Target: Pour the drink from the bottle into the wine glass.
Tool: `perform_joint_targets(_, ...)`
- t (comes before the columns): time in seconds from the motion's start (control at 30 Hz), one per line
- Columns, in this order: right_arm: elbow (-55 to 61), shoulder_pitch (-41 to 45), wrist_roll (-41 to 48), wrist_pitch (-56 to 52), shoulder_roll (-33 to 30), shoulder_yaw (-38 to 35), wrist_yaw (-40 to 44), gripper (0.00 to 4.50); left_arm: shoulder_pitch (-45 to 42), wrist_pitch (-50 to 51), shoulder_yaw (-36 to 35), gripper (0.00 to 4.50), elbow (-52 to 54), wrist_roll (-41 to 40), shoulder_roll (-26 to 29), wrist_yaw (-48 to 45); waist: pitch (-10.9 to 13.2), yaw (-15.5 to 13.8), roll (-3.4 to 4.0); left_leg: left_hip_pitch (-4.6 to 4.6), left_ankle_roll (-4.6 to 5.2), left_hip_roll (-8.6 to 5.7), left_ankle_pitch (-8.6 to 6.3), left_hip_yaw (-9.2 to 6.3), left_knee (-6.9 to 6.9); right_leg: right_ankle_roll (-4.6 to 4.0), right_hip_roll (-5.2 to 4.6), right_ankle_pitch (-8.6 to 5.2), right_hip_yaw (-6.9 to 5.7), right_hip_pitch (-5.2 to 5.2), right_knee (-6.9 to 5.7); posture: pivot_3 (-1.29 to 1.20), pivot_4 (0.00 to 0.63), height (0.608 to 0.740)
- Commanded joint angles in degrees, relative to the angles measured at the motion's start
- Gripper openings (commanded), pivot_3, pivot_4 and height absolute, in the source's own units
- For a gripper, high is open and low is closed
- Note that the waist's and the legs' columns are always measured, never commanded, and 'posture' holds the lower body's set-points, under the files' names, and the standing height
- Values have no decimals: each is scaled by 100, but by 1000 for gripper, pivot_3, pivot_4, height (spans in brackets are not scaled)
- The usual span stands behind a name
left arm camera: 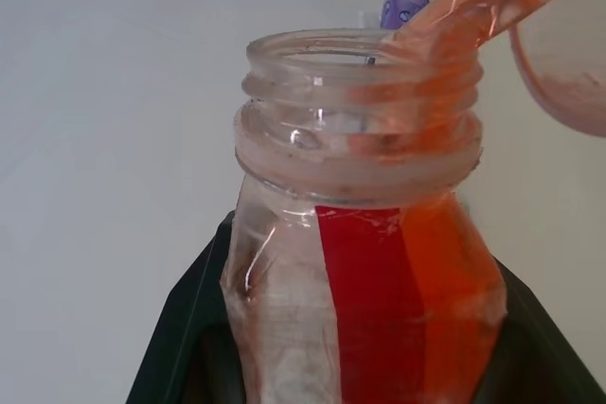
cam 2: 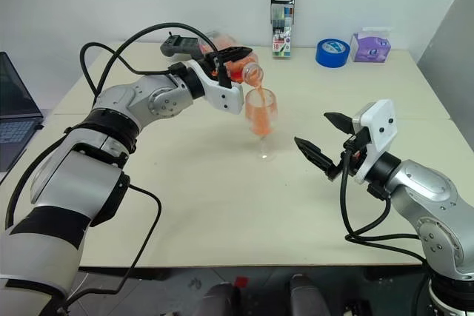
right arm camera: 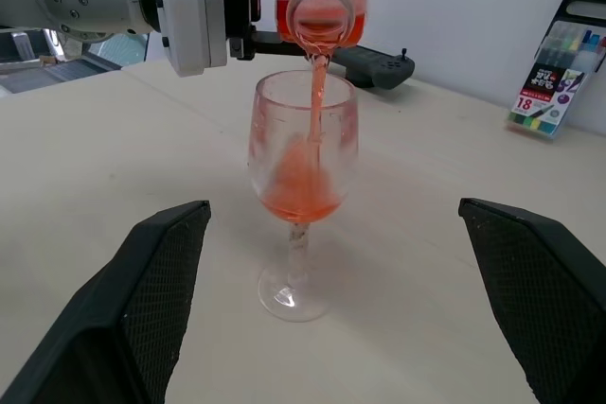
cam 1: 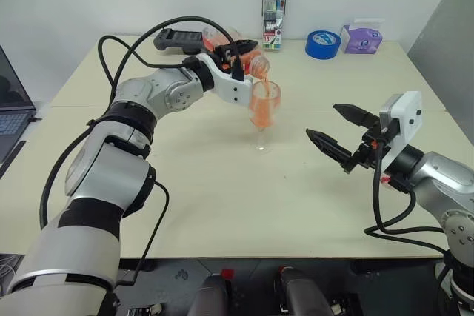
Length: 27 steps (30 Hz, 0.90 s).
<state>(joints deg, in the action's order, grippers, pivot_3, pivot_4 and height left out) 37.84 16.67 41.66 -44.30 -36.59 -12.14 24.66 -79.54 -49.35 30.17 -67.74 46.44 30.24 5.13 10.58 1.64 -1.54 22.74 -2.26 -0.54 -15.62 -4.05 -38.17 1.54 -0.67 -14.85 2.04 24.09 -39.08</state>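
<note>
The left pincer (cam 2: pixel 235 55) grips the tilted bottle (right arm camera: pixel 320 8), drink (right arm camera: pixel 315 101) streaming into the wine glass (right arm camera: pixel 301 172). The right pincer (cam 2: pixel 320 138) gapes beside it. A marker pack (cam 2: pixel 281 24) and tape roll (cam 2: pixel 332 52) stand behind on the counter (cam 2: pixel 222 205).

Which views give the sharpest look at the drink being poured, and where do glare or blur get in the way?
Right wrist view: the stream of drink and the wine glass are crisp under even light. Left wrist view: the bottle neck shows small glints, and the glass rim beside it is soft. Left eye view: soft shadows on the table.
</note>
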Motion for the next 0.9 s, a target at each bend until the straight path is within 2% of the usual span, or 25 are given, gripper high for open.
perform_joint_targets(0.03, 70, 115, -14, 120, 9, -25, -23, 4500, -321, -6, -18, 1820, 18, 1, 114, 146, 0, 0, 0, 0, 0, 0, 0, 0, 0, 0, 0, 0, 0, 0, 0, 0, 150, 740)
perform_joint_targets(0.9, -59, 169, -87, 287, 21, 119, 78, 4500, -355, -147, 24, 1818, 23, 17, 203, 264, 0, -1, 0, 1, 0, 0, 0, 1, -5, 0, 0, 1, 1, 0, -3, 0, 150, 740)
